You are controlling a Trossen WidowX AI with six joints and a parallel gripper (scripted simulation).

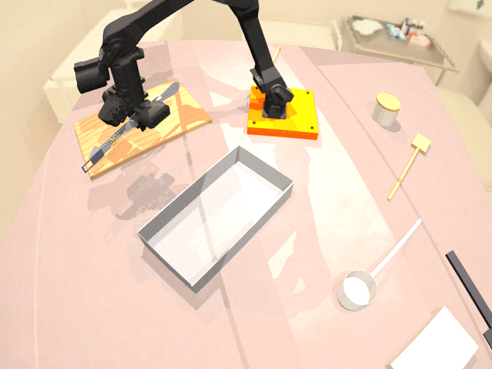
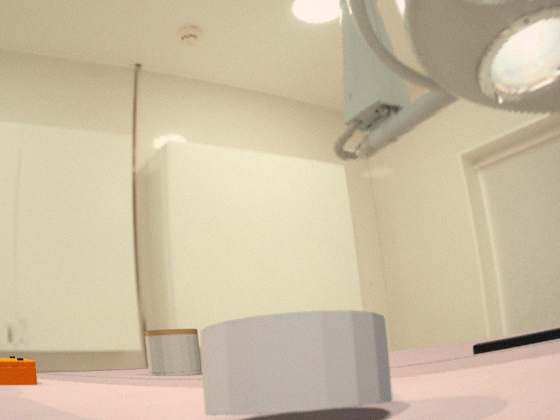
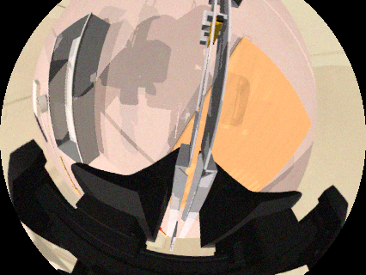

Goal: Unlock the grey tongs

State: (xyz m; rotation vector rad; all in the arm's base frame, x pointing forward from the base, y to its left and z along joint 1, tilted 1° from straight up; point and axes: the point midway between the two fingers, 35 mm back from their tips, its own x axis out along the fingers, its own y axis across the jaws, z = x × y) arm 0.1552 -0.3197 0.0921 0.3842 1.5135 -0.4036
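My gripper (image 1: 137,119) (image 3: 190,153) is shut on the grey tongs (image 1: 97,154) (image 3: 218,86), above the wooden board (image 1: 190,115) (image 3: 275,129). In the top view the tongs slant across the board's outline, the hinge end at the lower left near its front left corner and the scalloped tip at the upper right. The fingers hide part of the arms. The wrist view shows two arms close together with a narrow gap between them; whether the lock is released cannot be told. The grey roasting tin (image 1: 264,169) (image 3: 88,86) holds no tongs. The exterior view shows neither tongs nor gripper.
The yellow and orange base (image 1: 298,111) (image 2: 17,373) stands right of the board. A lidded jar (image 1: 384,114) (image 2: 173,354), a wooden spatula (image 1: 420,143), a round pan (image 1: 345,298) (image 2: 296,361), a black handle (image 1: 468,284) (image 2: 520,341) and a white block (image 1: 437,341) are farther right.
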